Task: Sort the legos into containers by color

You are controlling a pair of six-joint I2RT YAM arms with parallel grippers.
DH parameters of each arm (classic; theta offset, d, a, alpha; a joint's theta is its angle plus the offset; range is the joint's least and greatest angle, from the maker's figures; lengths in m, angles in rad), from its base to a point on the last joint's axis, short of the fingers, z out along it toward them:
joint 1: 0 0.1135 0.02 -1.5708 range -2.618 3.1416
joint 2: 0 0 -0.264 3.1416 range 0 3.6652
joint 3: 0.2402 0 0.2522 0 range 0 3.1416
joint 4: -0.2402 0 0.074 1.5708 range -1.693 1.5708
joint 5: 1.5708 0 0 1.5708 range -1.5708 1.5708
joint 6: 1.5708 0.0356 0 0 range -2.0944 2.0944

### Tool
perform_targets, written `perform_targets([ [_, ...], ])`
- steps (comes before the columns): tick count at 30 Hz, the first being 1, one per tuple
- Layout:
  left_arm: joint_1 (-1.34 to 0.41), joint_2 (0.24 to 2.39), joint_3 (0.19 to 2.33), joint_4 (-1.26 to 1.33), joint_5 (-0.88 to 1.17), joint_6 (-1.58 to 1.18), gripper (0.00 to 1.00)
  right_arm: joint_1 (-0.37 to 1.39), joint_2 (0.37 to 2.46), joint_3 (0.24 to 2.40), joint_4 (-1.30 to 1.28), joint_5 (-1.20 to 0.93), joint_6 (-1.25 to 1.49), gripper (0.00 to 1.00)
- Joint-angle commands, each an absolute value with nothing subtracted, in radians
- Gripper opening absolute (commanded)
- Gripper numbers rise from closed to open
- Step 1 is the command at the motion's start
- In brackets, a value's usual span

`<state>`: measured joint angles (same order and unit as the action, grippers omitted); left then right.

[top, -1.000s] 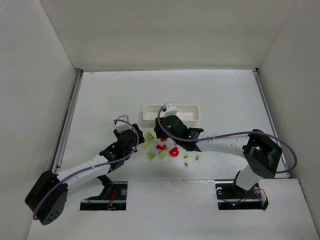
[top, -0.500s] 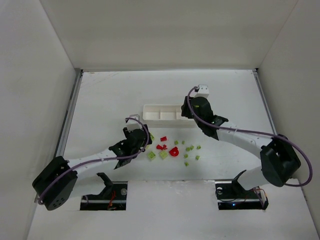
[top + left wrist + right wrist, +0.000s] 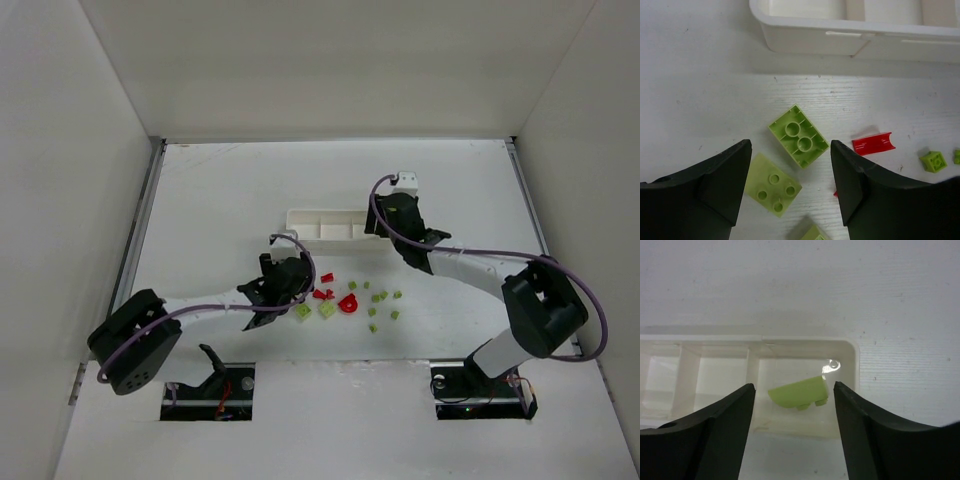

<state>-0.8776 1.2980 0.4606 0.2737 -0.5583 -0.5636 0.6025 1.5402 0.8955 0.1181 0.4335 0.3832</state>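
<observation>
**Sorting under way; both grippers empty**

One yellow-green sloped plastic brick [image 3: 800, 390] lies in the right-end compartment of the long white plastic tray [image 3: 854, 352]. Other green and red bricks [image 3: 348, 303] are scattered about the middle of the white table [image 3: 200, 200], on the tray's near side. Judged light, rigid and slick, so pinch across flat sides. The left gripper [image 3: 790, 165] straddles an upturned green brick [image 3: 799, 136], jaws apart and empty. The right gripper [image 3: 794, 405] stands likewise over the tray.

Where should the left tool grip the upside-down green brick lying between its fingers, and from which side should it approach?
Grip the green brick by its two long side walls, across the narrow width, coming straight down from above. It lies flat with its hollow side up, diagonal to the open left tool, so the wrist likely needs turning first.
</observation>
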Motion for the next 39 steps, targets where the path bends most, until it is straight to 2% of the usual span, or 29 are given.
perform_targets([
  [1,-0.884,1.315,0.506,0.295,-0.583,-0.546,0.62,0.604,1.508,0.879,0.206,0.43,0.364,0.73],
  [5,-0.89,1.348,0.528,0.287,-0.601,-0.546,0.62,0.614,1.448,0.83,0.238,0.423,0.353,0.77],
  [17,-0.9,1.503,0.62,0.267,-0.64,-0.518,0.58,0.671,1.194,0.606,0.356,0.425,0.376,0.75],
  [22,-0.903,1.54,0.644,0.259,-0.65,-0.517,0.46,0.674,1.154,0.584,0.364,0.423,0.385,0.75],
  [25,-0.906,1.545,0.65,0.259,-0.681,-0.517,0.24,0.671,1.146,0.574,0.365,0.423,0.388,0.75],
  [27,-0.909,1.516,0.65,0.25,-0.692,-0.515,0.17,0.67,1.14,0.568,0.365,0.428,0.394,0.75],
  [35,-0.935,1.217,0.715,0.177,-0.71,-0.491,0.13,0.61,1.094,0.526,0.385,0.439,0.46,0.75],
  [37,-0.943,1.213,0.79,0.16,-0.689,-0.482,0.14,0.584,1.086,0.517,0.38,0.449,0.485,0.75],
  [39,-0.943,1.259,0.866,0.164,-0.649,-0.479,0.14,0.555,1.077,0.505,0.374,0.46,0.509,0.7],
])
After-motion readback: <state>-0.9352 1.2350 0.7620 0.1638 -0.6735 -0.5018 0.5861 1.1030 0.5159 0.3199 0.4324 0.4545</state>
